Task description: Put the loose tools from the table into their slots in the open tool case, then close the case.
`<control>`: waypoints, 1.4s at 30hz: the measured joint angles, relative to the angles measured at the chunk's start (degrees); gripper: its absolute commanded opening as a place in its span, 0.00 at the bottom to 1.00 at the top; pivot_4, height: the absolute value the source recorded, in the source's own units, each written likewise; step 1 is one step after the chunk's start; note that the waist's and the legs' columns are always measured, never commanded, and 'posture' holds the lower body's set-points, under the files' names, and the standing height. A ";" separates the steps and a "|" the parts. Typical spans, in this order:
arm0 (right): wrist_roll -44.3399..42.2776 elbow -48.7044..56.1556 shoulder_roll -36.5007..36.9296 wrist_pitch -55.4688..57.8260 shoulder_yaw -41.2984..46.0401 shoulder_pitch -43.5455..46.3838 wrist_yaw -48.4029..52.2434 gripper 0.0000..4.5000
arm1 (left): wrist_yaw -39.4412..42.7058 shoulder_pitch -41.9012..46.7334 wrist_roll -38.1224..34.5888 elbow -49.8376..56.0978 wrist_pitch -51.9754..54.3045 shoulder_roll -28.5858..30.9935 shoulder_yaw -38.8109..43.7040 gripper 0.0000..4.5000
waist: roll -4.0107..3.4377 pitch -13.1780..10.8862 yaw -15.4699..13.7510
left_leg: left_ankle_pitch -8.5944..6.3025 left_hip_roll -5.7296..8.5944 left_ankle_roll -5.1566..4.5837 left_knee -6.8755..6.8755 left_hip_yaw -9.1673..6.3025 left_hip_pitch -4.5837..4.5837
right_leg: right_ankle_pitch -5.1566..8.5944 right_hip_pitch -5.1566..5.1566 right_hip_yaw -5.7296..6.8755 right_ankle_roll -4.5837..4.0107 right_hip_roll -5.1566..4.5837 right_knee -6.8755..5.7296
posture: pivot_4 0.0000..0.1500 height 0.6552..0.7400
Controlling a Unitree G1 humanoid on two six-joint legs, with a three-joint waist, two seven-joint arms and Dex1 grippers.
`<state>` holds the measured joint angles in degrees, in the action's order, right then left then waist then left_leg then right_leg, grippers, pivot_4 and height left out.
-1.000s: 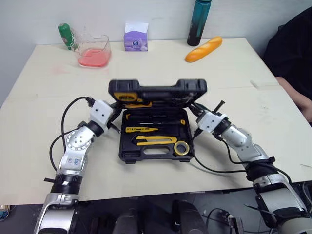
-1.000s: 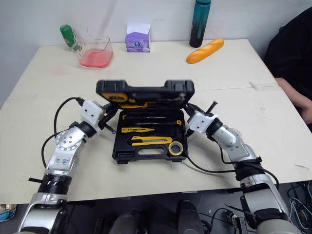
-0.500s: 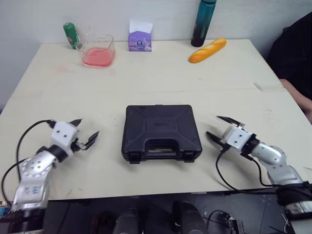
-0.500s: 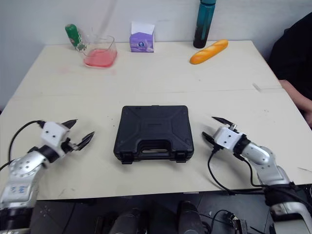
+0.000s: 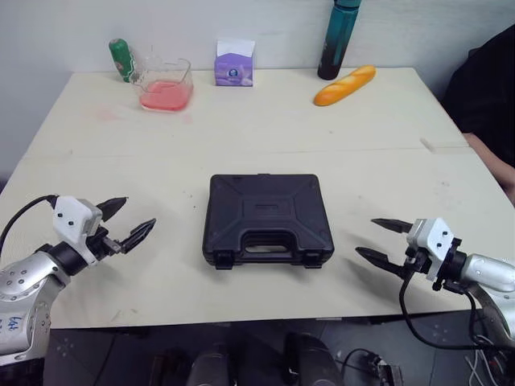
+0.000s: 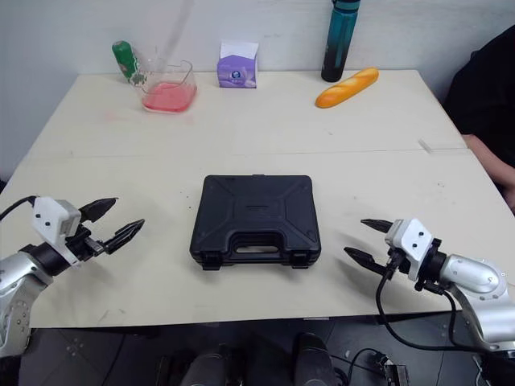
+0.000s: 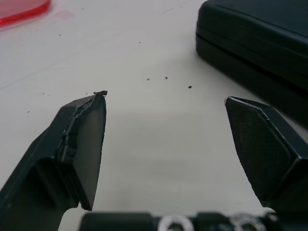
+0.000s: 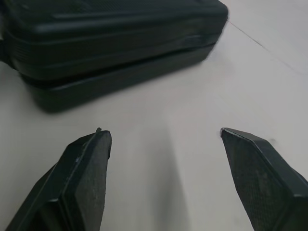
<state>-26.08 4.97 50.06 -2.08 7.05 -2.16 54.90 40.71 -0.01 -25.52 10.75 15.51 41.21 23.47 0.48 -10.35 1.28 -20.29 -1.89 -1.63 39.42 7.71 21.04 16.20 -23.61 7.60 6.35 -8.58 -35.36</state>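
On the pale desk by a white wall, the closed tool case lies between my left claw and right claw, both spread wide, neither touching it.

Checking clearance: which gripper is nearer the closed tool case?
Right. The right gripper sits open just off the right side of the tool case; the left gripper is open, farther out on its left.

From my end I see a pale tabletop with the black tool case lying flat and shut near the front middle. Along the far edge there's a green bottle, a clear tub of pink stuff just beside it, a small purple box, a teal bottle and a bread roll near that
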 measured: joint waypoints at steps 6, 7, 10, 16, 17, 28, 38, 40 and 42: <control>-1.61 4.89 0.11 5.98 -0.22 -2.88 4.73 0.19 | 1.79 8.72 1.16 -4.76 1.19 0.26 -5.10 0.10 | 0.00 0.00 -1.24 | 0.01 0.07 -0.04 0.07 0.03 0.01 | -0.02 0.00 -0.02 0.02 0.00 -0.01 | 1.00 1.00; -1.25 5.13 0.19 6.26 -0.82 -2.84 5.50 0.08 | 2.18 11.49 1.64 -6.82 1.75 0.30 -6.81 0.01 | 0.00 0.00 -1.44 | 0.02 0.08 -0.03 0.10 0.00 0.02 | -0.02 0.01 0.00 0.02 0.00 -0.01 | 1.00 1.00; -0.04 6.52 0.18 7.19 -3.08 -2.62 7.31 0.02 | 3.57 17.95 3.50 -11.64 2.12 0.04 -11.40 0.00 | 0.00 0.00 -1.83 | 0.01 0.09 -0.03 0.13 0.01 0.03 | -0.02 0.00 -0.01 0.02 0.02 -0.08 | 1.00 1.00; 2.12 7.36 -0.95 9.53 -7.12 -2.14 8.41 0.02 | 4.09 27.72 7.88 -20.67 3.29 -3.26 -18.42 0.00 | 0.01 -0.01 -1.91 | 0.02 0.10 -0.04 0.23 0.05 0.12 | -0.03 -0.02 0.04 0.03 0.06 -0.07 | 1.00 1.00; 2.20 7.48 -1.53 10.01 -7.56 -1.97 8.22 0.02 | 3.08 29.39 8.70 -22.09 3.63 -4.37 -19.21 0.00 | 0.02 -0.01 -2.01 | 0.02 0.10 -0.04 0.32 0.04 0.14 | -0.03 -0.01 0.05 0.04 0.08 -0.10 | 1.00 1.00; 5.96 8.38 -5.49 11.00 -10.61 -0.34 5.55 0.02 | -3.79 48.48 17.36 -48.90 -0.31 -13.43 -24.27 0.00 | 0.12 -0.04 -2.57 | 0.01 0.19 -0.06 0.53 0.01 0.21 | -0.05 0.02 0.07 0.07 0.15 -0.17 | 1.00 1.00; 6.54 9.56 -6.78 12.12 -10.53 -0.99 2.71 0.02 | 0.99 57.90 19.51 -70.80 -13.70 -18.13 -23.97 0.00 | 0.18 -0.03 -2.34 | 0.00 0.26 -0.06 0.53 0.03 0.21 | -0.05 0.02 0.09 0.08 0.18 -0.16 | 1.00 1.00; 6.56 9.44 -6.83 12.08 -10.53 -0.92 2.52 0.02 | 2.94 58.01 19.97 -73.05 -15.19 -18.19 -24.02 0.00 | 0.21 -0.05 -2.34 | 0.01 0.26 -0.06 0.53 0.03 0.21 | -0.05 0.01 0.09 0.08 0.19 -0.16 | 1.00 1.00; 6.60 8.75 -7.42 12.01 -10.49 -0.51 2.21 0.02 | 4.54 58.25 20.05 -74.88 -17.32 -18.29 -23.81 0.00 | 0.29 -0.04 -2.36 | 0.01 0.23 -0.06 0.56 0.02 0.21 | -0.05 0.02 0.09 0.08 0.19 -0.17 | 1.00 1.00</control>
<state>-19.48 13.71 42.64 9.93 -3.44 -2.66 57.11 45.25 58.23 -5.47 -64.13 -1.82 22.92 -0.34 0.76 -10.39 -1.08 -20.28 -1.65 -1.68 39.99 7.73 21.25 16.14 -23.59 7.69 6.42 -8.39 -35.53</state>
